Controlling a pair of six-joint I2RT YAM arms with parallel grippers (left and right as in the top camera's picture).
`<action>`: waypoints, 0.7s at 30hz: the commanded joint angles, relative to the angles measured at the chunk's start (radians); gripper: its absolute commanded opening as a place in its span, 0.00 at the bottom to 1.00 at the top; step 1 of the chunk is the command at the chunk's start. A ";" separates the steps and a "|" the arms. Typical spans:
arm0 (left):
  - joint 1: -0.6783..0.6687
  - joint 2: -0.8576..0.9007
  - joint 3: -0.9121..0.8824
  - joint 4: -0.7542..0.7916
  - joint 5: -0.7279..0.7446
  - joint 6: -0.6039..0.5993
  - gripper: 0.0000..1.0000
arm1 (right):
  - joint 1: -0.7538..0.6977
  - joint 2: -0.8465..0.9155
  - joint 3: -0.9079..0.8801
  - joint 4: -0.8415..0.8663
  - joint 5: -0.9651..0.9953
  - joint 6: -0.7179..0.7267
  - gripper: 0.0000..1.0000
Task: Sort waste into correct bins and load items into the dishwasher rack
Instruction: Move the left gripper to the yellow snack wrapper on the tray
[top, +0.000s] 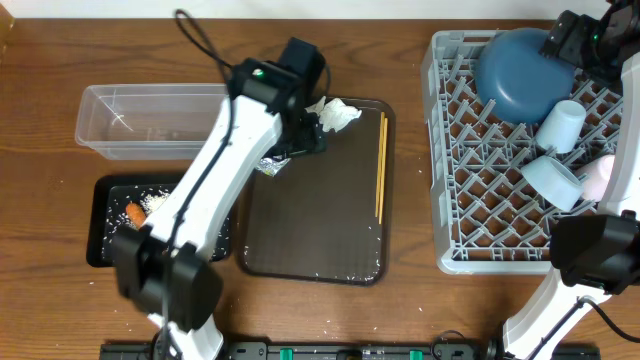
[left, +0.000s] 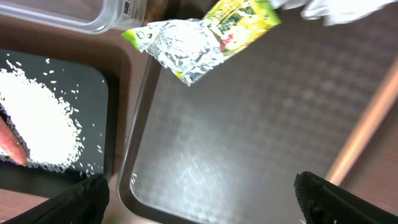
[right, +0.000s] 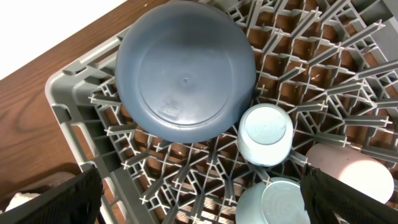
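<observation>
- The yellow-green wrapper (left: 239, 22) lies at the far-left corner of the brown serving tray (top: 310, 240). Its left tip lies over the tray rim, just beside the clear tub (top: 110, 125).
- The wrapper is crumpled, with the printed face up at its right end. A creased silver surface covers its left end. We cannot tell whether this is the inner face or separate foil.
- The left fingers (left: 78, 202) hang over the tray on the near side of the wrapper. They are spread wide and hold nothing. We judge the spread is set so one finger can pass each side of the wrapper.
- The crumpled white tissue (top: 335, 112) lies just right of the wrapper at the tray's far edge. The chopsticks (top: 380, 165) lie along the tray's right edge, well apart from both.
- The black tray (top: 100, 245), left of the serving tray, holds the rice (left: 37, 124) and the carrot (top: 134, 213). We judge it serves as the food bin, which leaves the tub for the wrapper.
- The dishwasher rack (top: 450, 200) stands at the right of the tabletop (top: 400, 30). The dark blue bowl (top: 520, 70) sits upside down among the far pegs, presumably to drain. The white cup (top: 562, 125) and the light blue cup (top: 553, 180) lie just on the near side of it.
- The right fingers (right: 56, 199) hover above the bowl, wide apart and empty.
</observation>
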 joint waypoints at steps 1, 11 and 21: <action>-0.002 0.071 0.013 0.021 -0.074 0.002 0.96 | -0.002 0.005 0.003 -0.003 0.000 0.011 0.99; 0.045 0.243 0.013 0.190 -0.081 -0.141 0.88 | -0.002 0.005 0.003 -0.003 0.000 0.011 0.99; 0.145 0.256 0.010 0.242 -0.080 -0.380 0.88 | -0.002 0.005 0.003 -0.003 0.000 0.011 0.99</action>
